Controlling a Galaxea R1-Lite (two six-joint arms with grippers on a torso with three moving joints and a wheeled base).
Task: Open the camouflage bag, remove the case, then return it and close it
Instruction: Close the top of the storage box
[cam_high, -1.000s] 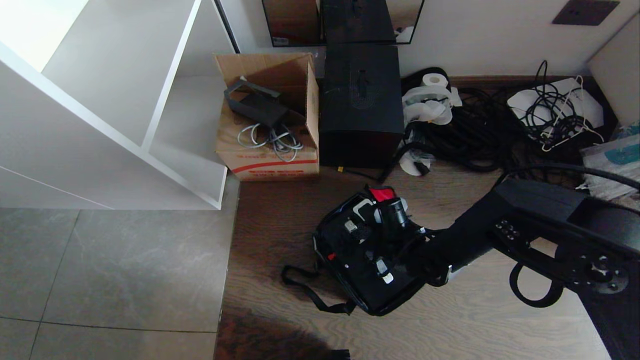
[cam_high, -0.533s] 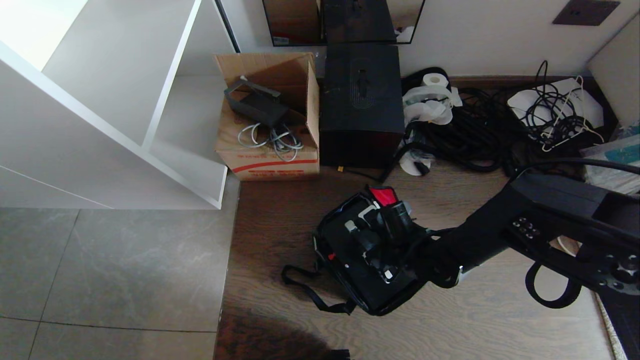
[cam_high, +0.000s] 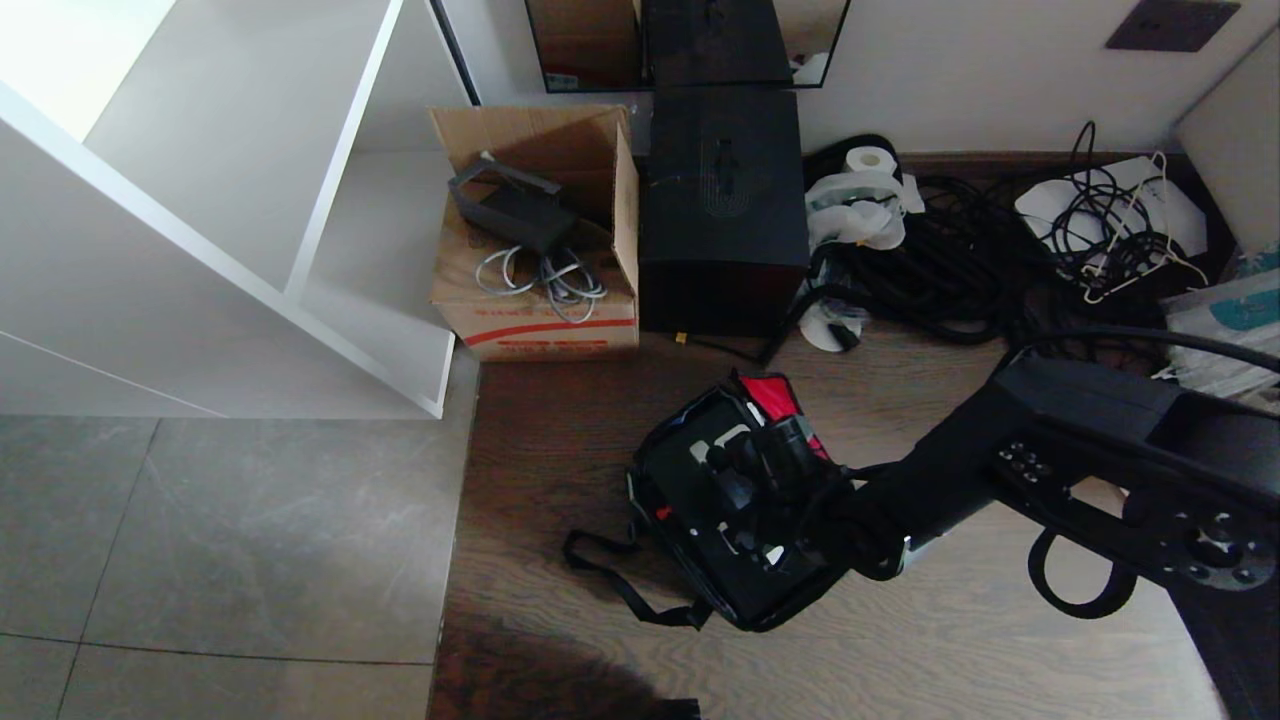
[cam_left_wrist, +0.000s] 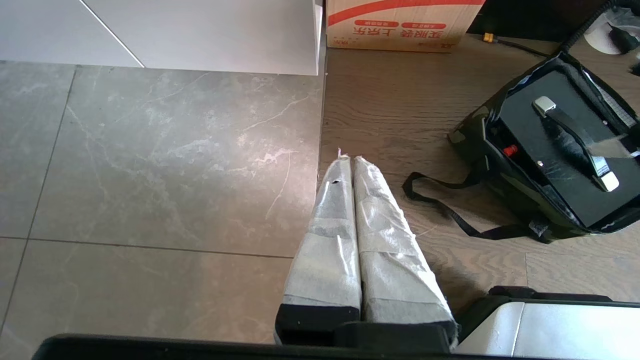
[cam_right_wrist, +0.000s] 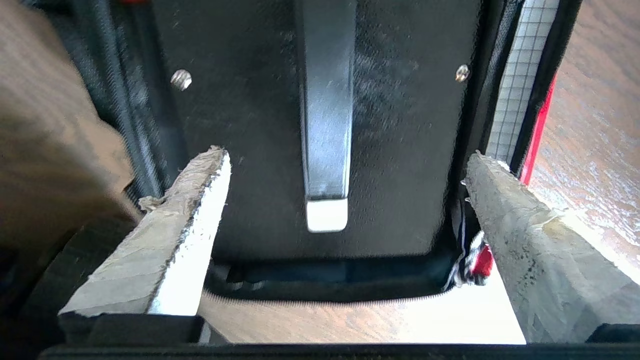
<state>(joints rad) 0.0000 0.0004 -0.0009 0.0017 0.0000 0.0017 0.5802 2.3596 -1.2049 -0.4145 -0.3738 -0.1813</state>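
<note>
- Right claw (cam_high: 765, 480), head view: poised over the open camouflage bag (cam_high: 665, 520) on the wood floor, arm reaching in from the robot's right; red lining (cam_high: 775, 395) shows beyond the claw, where the lid is folded back to leave the mouth clear. Black webbing strap (cam_high: 625, 590) trails loose on the floor, on the bag's side away from the arm.
- Left claw (cam_left_wrist: 350, 165), left wrist view: fingers pressed together, parked above the floor, well apart from the bag. Case (cam_left_wrist: 555, 150) lies flat inside the bag, handle (cam_left_wrist: 575, 142) uppermost, so it can be taken from above.
- Right claw, right wrist view: fingers (cam_right_wrist: 192, 215) spread wide, holding nothing, one either side of the handle without touching it; silver end bracket (cam_right_wrist: 326, 215) lies between them. Case sits seated in the bag; zipper appears undone.
</note>
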